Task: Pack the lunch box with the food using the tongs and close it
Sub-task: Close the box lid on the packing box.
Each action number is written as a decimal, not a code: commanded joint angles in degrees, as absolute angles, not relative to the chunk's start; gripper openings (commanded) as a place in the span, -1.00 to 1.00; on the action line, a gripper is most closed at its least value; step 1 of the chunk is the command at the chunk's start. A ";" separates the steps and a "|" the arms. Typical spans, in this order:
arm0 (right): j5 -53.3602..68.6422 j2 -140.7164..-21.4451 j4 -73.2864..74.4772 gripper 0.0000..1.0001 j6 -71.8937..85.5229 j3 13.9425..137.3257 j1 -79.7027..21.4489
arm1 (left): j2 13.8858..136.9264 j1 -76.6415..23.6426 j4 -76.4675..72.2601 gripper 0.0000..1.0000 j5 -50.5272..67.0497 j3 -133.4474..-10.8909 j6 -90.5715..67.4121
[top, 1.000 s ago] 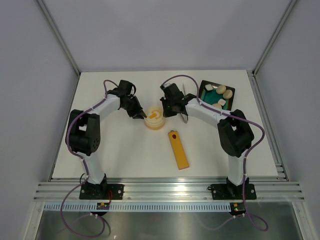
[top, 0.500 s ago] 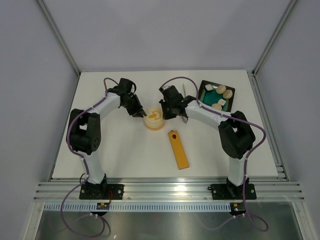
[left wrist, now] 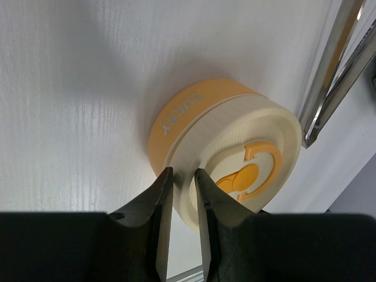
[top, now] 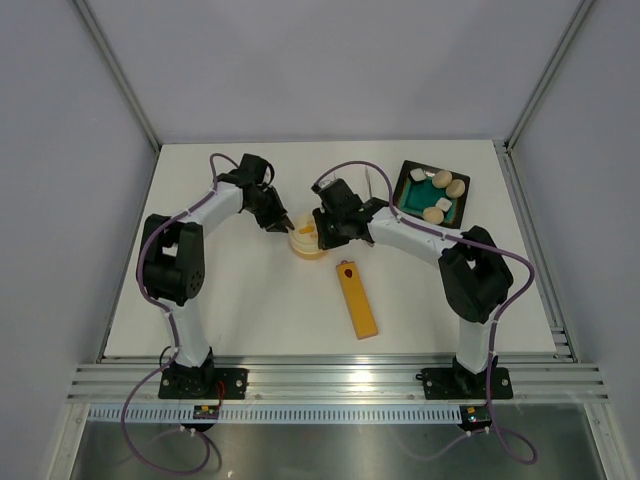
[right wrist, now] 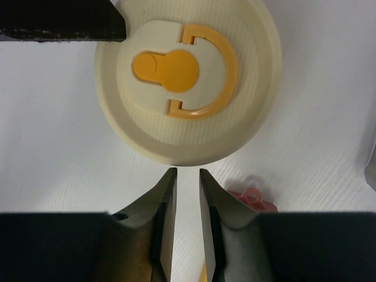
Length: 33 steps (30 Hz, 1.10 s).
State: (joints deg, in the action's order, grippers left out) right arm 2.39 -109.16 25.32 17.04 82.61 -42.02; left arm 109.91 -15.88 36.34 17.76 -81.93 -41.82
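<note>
Lunch box (top: pixel 306 241), lidded, sits between left pincer (left wrist: pixel 182 174) and right pincer (right wrist: pixel 188 175).

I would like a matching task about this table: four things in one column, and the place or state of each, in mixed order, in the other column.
Things:
1. lunch box
2. tongs
3. tray
4. orange bar

Place or state:
a. holds the food pieces
b. lies closest to the near edge of the table
c. lid on, orange mark on top
d. silver, lying beside the tray

Pairs: 1-c, 2-d, 3-a, 4-b.
</note>
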 commanded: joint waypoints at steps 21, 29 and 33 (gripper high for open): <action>-0.62 -112.06 30.06 -0.27 19.42 92.19 -37.00 | 103.01 -16.35 35.95 0.33 15.21 -80.16 -39.38; -0.26 -115.40 31.03 -0.28 19.16 94.30 -37.00 | 101.43 -16.96 35.07 0.40 15.20 -76.38 -39.11; -0.26 -116.54 31.55 -0.29 19.07 95.71 -37.00 | 101.34 -17.14 34.63 0.12 15.38 -75.32 -39.11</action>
